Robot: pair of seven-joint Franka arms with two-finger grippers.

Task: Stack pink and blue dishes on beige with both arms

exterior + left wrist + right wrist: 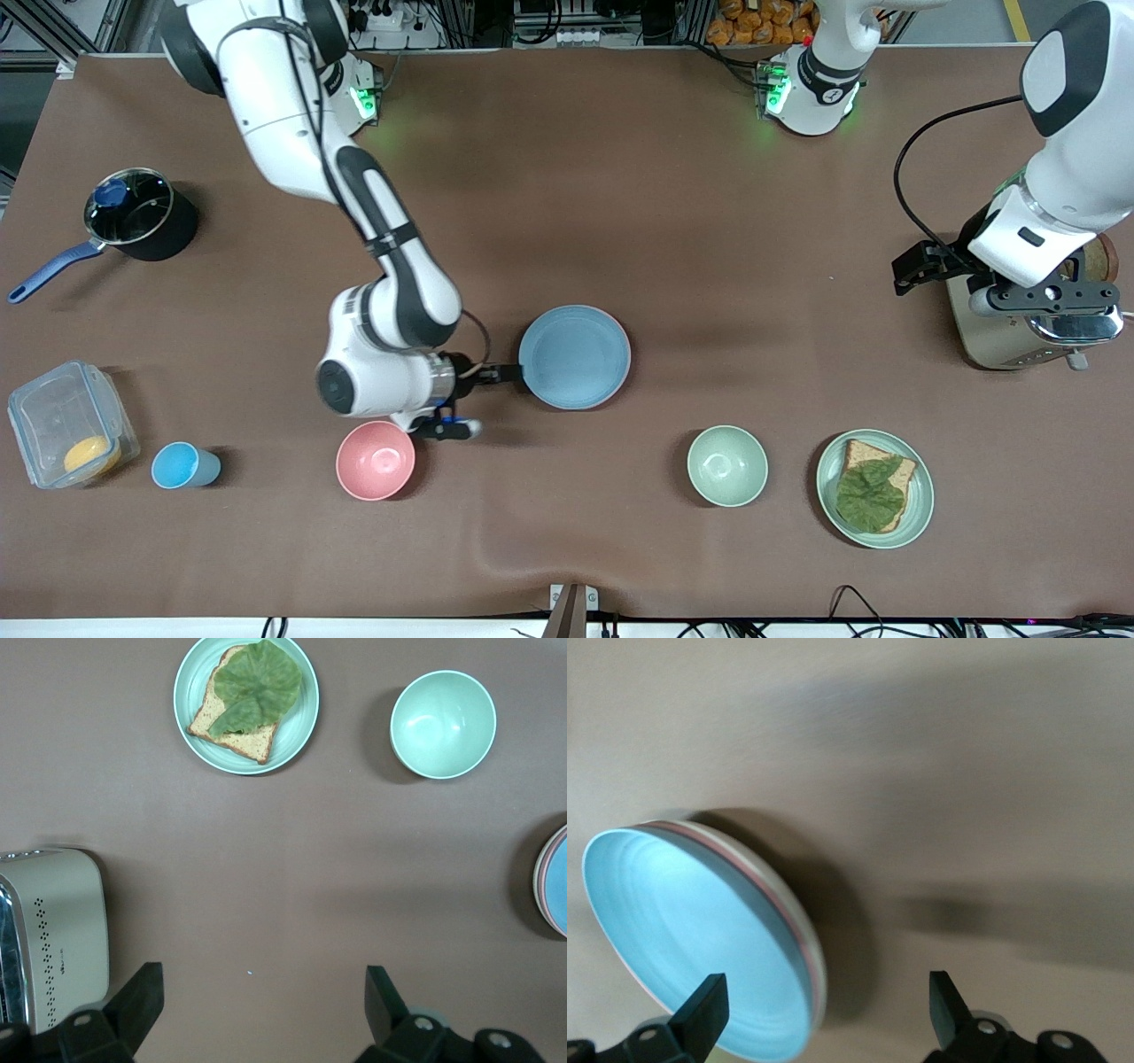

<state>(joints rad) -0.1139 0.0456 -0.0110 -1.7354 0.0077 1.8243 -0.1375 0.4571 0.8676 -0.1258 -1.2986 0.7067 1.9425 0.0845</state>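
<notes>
Three plates stacked mid-counter: blue plate (574,356) on top, pink plate (799,926) edge under it, beige plate (818,967) at bottom. Right gripper (505,373) at stack rim, toward right arm's end, jaws apart, gripping nothing. Left gripper (263,999) waits above toaster (1005,332), jaws apart, empty. Pink bowl (376,460) nearer camera than stack.

place: robotics lab, staged as a kitchen | evidence: two white arms (390,266) on green-lit bases at frame top | brown-covered table (620,221) | aluminium framing and power strip (381,18) along upper edge | props: toaster (1019,328), saucepan (142,217), sandwich plate (875,487)
</notes>
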